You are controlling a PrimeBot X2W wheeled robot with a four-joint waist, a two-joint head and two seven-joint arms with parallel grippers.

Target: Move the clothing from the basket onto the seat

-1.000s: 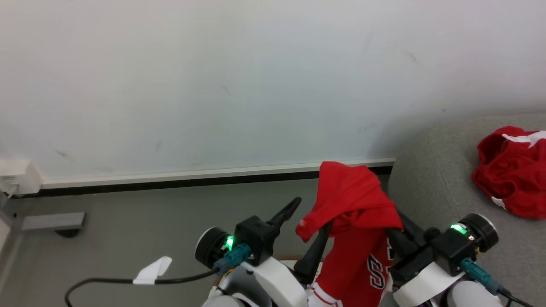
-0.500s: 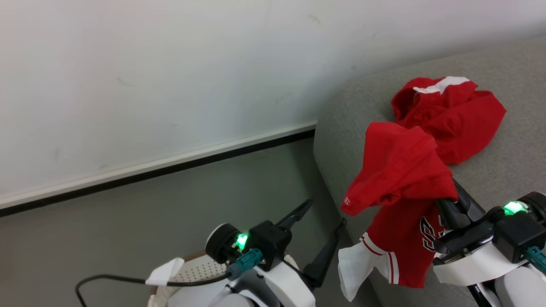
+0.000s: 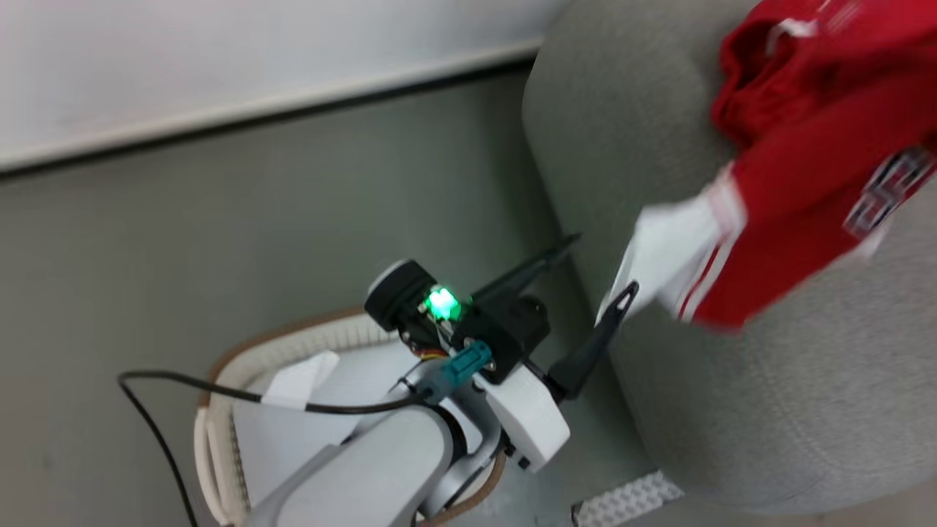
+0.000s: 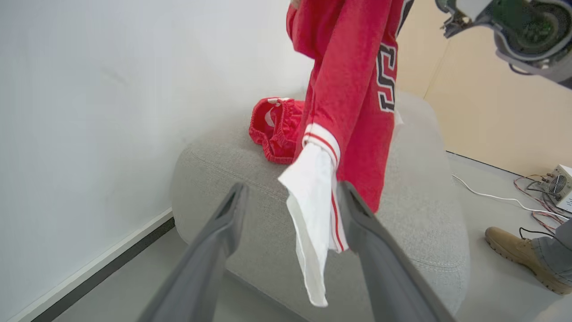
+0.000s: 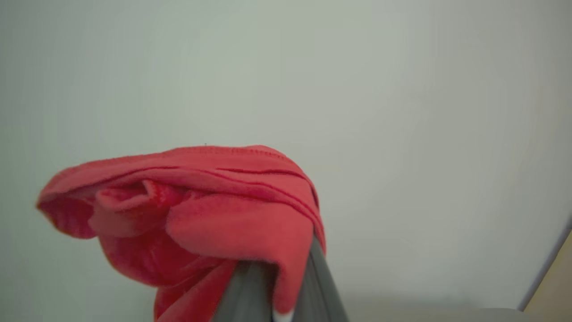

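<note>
A red jersey point(image 3: 798, 212) with white stripes and a black-and-white number hangs blurred over the grey seat point(image 3: 732, 410). My right gripper point(image 5: 279, 286) is shut on its bunched red top point(image 5: 201, 210), which drapes over the fingertips. The jersey's white end point(image 4: 313, 192) dangles between the wide-apart fingers of my open left gripper point(image 4: 291, 185), which grips nothing. In the head view the left gripper point(image 3: 600, 265) stands beside the seat's rounded edge. Another red garment point(image 4: 275, 129) lies on the seat. The basket point(image 3: 219, 373) sits low left under my left arm.
A white wall with a dark baseboard point(image 3: 256, 117) runs behind the grey floor. My right wrist housing point(image 4: 523, 27) hangs above the seat. A person's tan shoe point(image 4: 514, 243) and a box with cables point(image 4: 558, 183) are on the floor beyond the seat.
The head camera has swung right and down, bringing the seat and basket into view. The right gripper has carried the jersey rightwards over the seat. The left gripper stays open.
</note>
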